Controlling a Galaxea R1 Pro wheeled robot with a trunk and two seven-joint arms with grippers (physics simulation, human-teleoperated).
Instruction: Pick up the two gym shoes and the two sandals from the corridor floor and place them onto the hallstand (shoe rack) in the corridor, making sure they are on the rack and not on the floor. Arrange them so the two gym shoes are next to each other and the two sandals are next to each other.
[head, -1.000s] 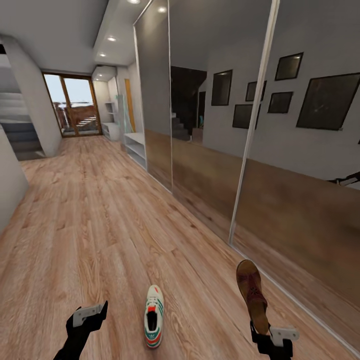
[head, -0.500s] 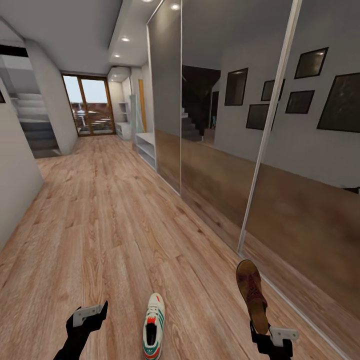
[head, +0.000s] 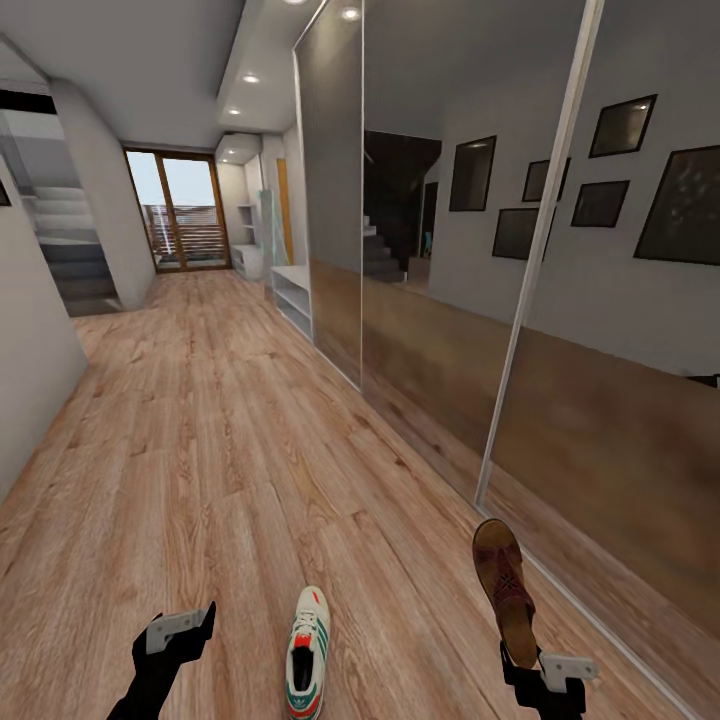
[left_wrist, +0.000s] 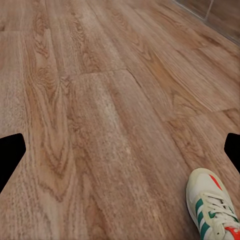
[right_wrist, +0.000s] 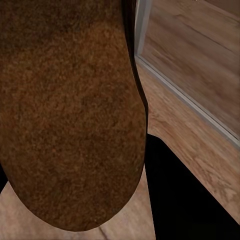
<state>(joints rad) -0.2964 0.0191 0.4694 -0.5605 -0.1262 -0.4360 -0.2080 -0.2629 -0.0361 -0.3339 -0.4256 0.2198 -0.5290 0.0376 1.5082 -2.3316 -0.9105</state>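
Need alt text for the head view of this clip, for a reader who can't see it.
The right end effector holds a brown sandal by its heel above the corridor floor, while the left end effector hangs empty beside a gym shoe lying on the planks. A mirrored wardrobe lines the right wall, the grey hallstand beyond it.

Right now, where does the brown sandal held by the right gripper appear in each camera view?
Head view: the brown sandal stands at lower right, heel in the right gripper, toe pointing away, beside the mirrored wardrobe.
Left wrist view: not in it; a gym shoe lies on the floor there.
Right wrist view: its sole covers most of the picture.
Shared landmark: the wardrobe's bottom rail.
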